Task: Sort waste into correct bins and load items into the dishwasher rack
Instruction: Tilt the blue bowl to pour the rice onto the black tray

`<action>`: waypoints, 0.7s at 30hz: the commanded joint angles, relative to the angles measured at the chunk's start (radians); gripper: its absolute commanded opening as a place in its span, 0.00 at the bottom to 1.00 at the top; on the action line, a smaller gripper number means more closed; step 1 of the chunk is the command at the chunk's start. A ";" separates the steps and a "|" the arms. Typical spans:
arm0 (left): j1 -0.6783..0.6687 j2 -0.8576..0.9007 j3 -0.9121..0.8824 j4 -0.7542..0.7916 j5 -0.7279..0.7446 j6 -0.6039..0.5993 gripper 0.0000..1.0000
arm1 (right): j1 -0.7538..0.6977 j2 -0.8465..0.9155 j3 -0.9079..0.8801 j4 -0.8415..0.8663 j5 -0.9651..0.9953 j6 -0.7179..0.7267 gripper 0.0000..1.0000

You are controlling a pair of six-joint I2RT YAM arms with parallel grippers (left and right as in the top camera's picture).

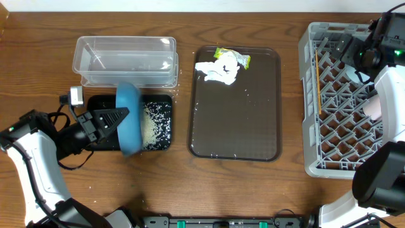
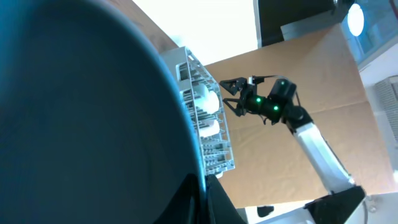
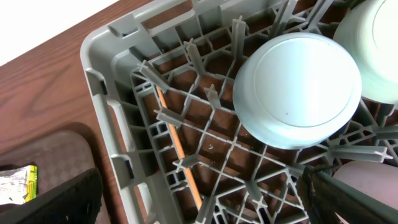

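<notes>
Over the shallow black tray [image 1: 101, 101], my left gripper [image 1: 117, 117] was clamped on the deep-blue dish [image 1: 130, 120], holding it tipped on edge above the rice grains [image 1: 155, 123] scattered in that tray. Just beyond sat the clear tub [image 1: 82, 60]. On the brown serving tray [image 1: 234, 120] the crumpled tissue [image 1: 218, 69] touched the yellow-green wrapper [image 1: 237, 57]. Far right, my right gripper [image 2: 229, 94] hovered over the grey rack [image 1: 308, 95], fingers spread wide and empty. In the rack lay the light-blue bowl [image 3: 297, 90], bottom up, the mint-green bowl [image 3: 379, 50], the pink cup [image 1: 374, 106] and the wooden stick [image 1: 317, 82].
</notes>
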 commanded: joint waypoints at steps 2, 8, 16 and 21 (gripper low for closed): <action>-0.017 -0.031 0.005 0.030 0.006 0.053 0.06 | -0.006 -0.016 0.001 -0.001 0.006 0.008 0.99; -0.019 -0.053 0.006 0.039 -0.010 0.029 0.06 | -0.006 -0.016 0.001 -0.001 0.006 0.008 0.99; -0.028 -0.076 0.006 0.221 -0.309 -0.340 0.06 | -0.006 -0.016 0.001 -0.001 0.006 0.008 0.99; -0.056 -0.147 0.006 0.271 -0.322 -0.360 0.06 | -0.006 -0.016 0.001 -0.001 0.006 0.008 0.99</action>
